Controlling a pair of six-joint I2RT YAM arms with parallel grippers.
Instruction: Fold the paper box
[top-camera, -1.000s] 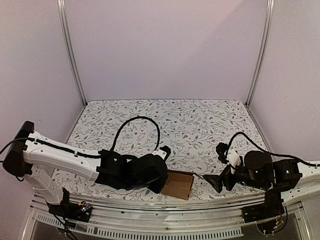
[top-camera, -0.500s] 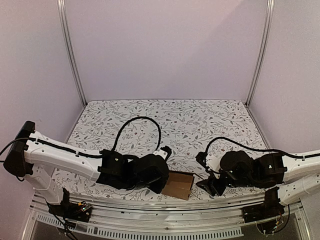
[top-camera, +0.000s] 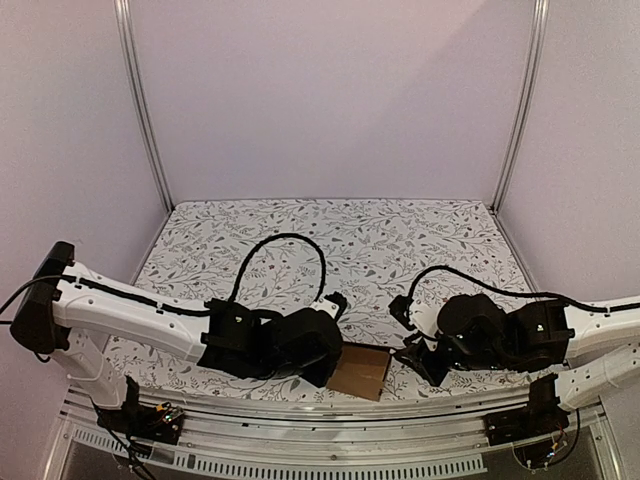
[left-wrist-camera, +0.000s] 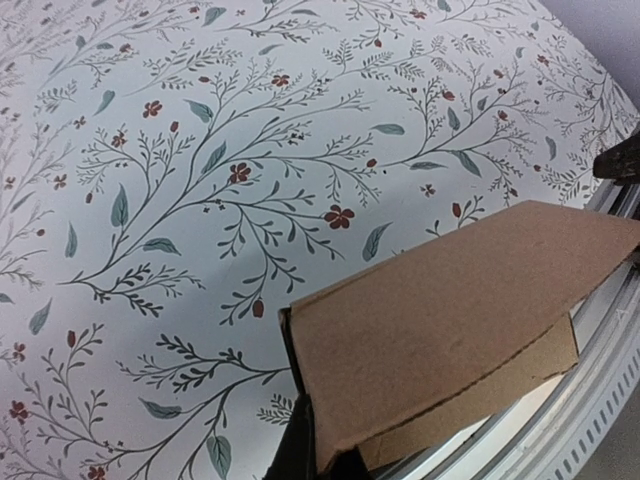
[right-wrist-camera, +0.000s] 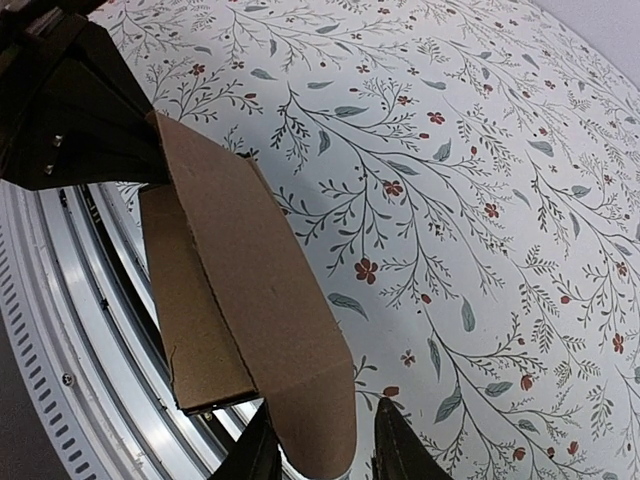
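Observation:
The paper box (top-camera: 358, 370) is an open brown cardboard box held off the floral table at its near edge. My left gripper (top-camera: 322, 372) is shut on the box's left edge; in the left wrist view the cardboard (left-wrist-camera: 450, 310) runs out from my left gripper (left-wrist-camera: 320, 462), and one dark finger (left-wrist-camera: 300, 440) lies against that edge. My right gripper (top-camera: 412, 362) is at the box's right end. In the right wrist view a rounded flap of the box (right-wrist-camera: 290, 330) reaches between the jaws of my right gripper (right-wrist-camera: 322, 455). The flap lies by the left finger (right-wrist-camera: 258, 452), with a gap before the right finger (right-wrist-camera: 398, 445).
A metal rail (top-camera: 320, 415) runs along the near table edge just under the box, also seen as the curved rail (right-wrist-camera: 70, 330). The left gripper's black body (right-wrist-camera: 70, 110) sits close to the left of the box. Black cables (top-camera: 285, 240) loop over the tablecloth. Walls enclose the table.
My right arm has swung left up to the box's right end and its jaws have narrowed around the flap. The left arm and box have barely shifted.

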